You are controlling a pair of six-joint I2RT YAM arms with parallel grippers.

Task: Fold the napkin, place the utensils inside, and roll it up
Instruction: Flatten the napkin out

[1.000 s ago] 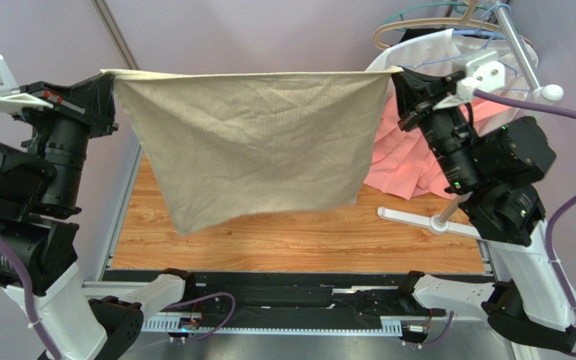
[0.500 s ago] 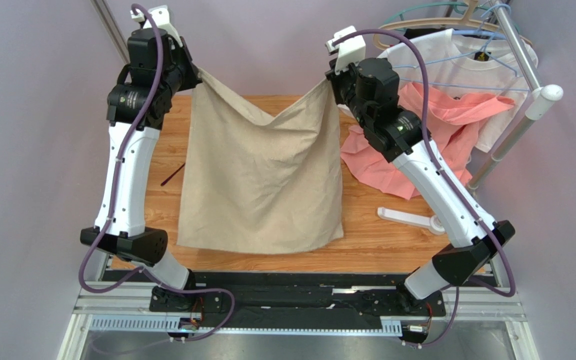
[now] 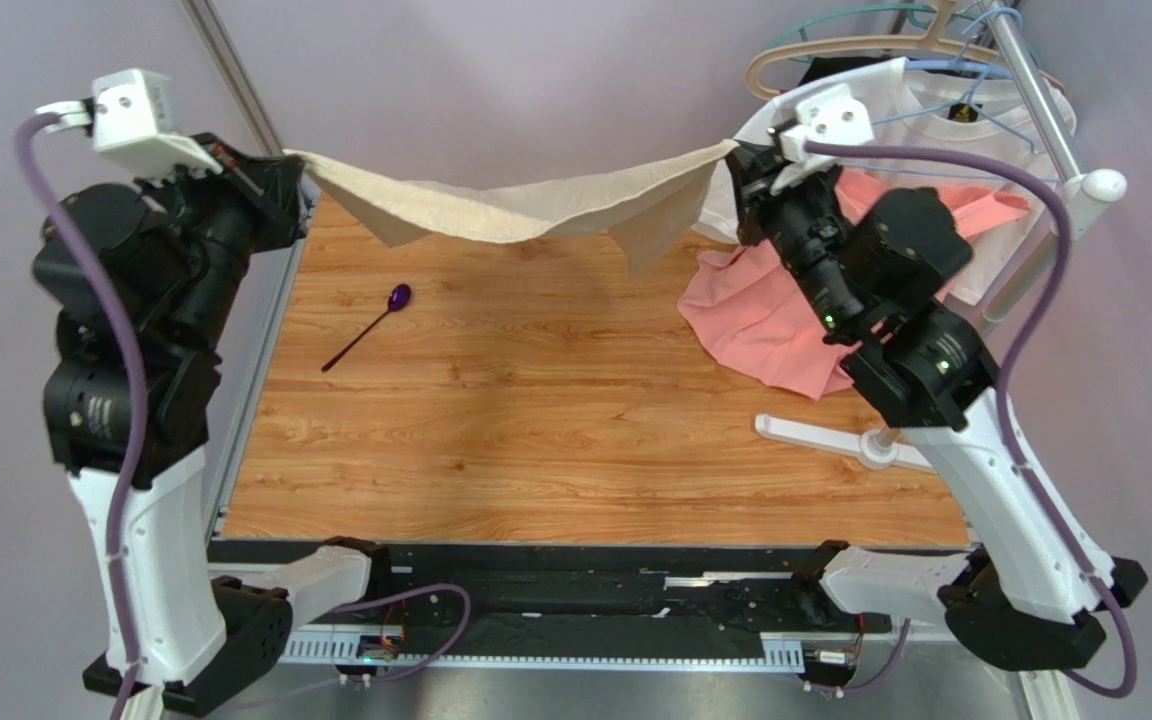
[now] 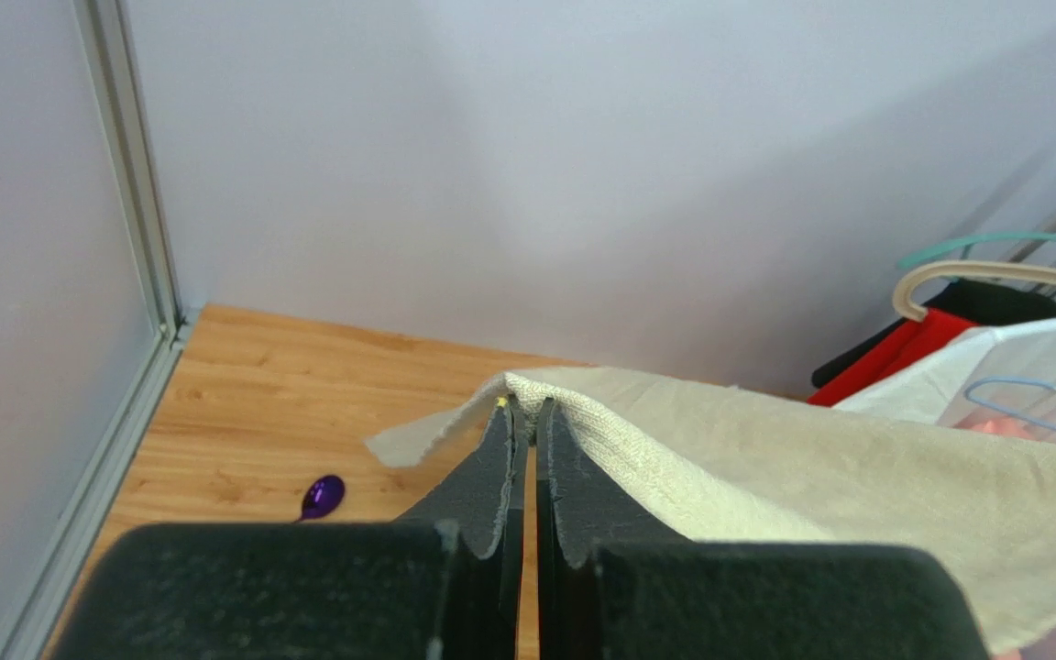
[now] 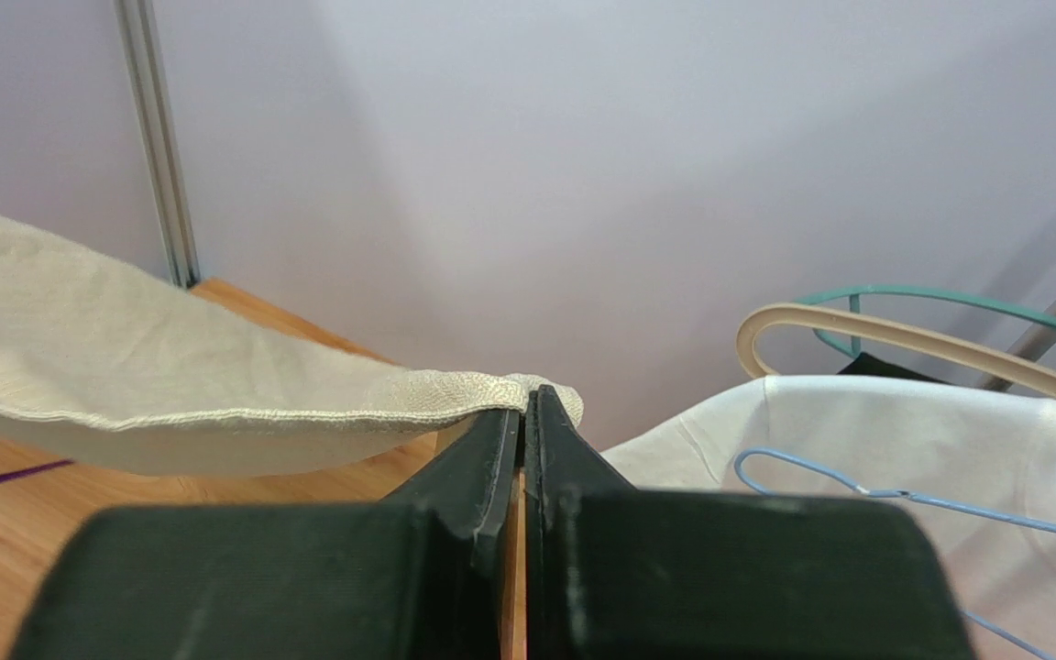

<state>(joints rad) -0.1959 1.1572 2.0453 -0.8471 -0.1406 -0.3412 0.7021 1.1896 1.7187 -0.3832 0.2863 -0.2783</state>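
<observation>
We have the napkin strung left to right above the far side of the bench, one corner clenched in the left end effector and one in the right end effector, with the utensil lying below, nearer the left.

Robot lab cell: plain lilac partition walls, aluminium rail frame, wood-grain bench.

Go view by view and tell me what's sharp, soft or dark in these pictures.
Top external: even, soft light, no harsh glare; napkin and spoon crisp. Left wrist: left gripper a dark mass up close; napkin weave sharp, spoon head slightly soft. Right wrist: right gripper likewise dark; weave sharp.
</observation>
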